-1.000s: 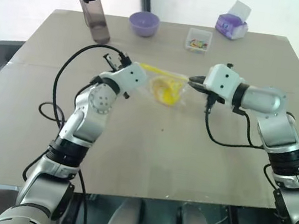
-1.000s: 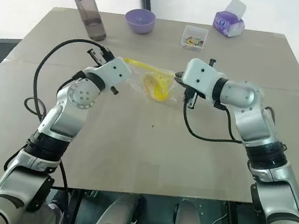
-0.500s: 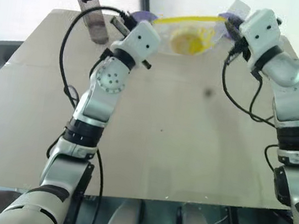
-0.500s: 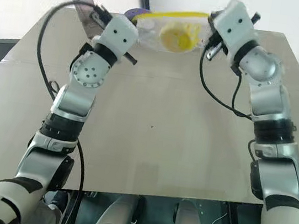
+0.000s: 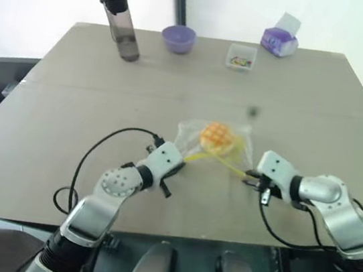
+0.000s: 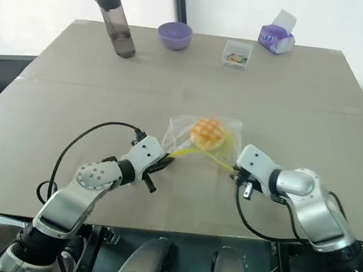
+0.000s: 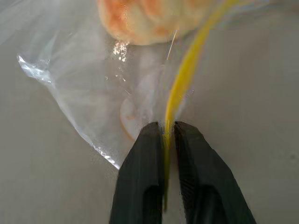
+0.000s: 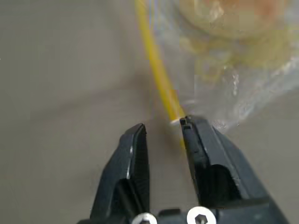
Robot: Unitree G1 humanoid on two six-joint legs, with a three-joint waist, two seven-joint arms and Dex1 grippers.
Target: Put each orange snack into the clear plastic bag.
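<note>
the orange snack (image 5: 217, 135) is orange-yellow with a paler crosshatch grid across its top. the clear plastic bag (image 6: 228, 130) around it is transparent and glinting, with a bright yellow strip (image 7: 183, 83) along one edge. my fingers (image 7: 140, 177) are black, on silver-white arms with black cables. the table (image 5: 68, 127) is dull grey-brown. along its far edge stand a smoky grey bottle (image 5: 121, 27) with a black cap, a purple bowl (image 5: 178, 39), a small clear box (image 5: 240, 56) of colourful bits, and a purple and white tissue pack (image 5: 280, 41).

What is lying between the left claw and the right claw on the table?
In the left eye view, the clear plastic bag lies between the left claw and the right claw, its yellow strip running between them, the orange snack inside.
</note>
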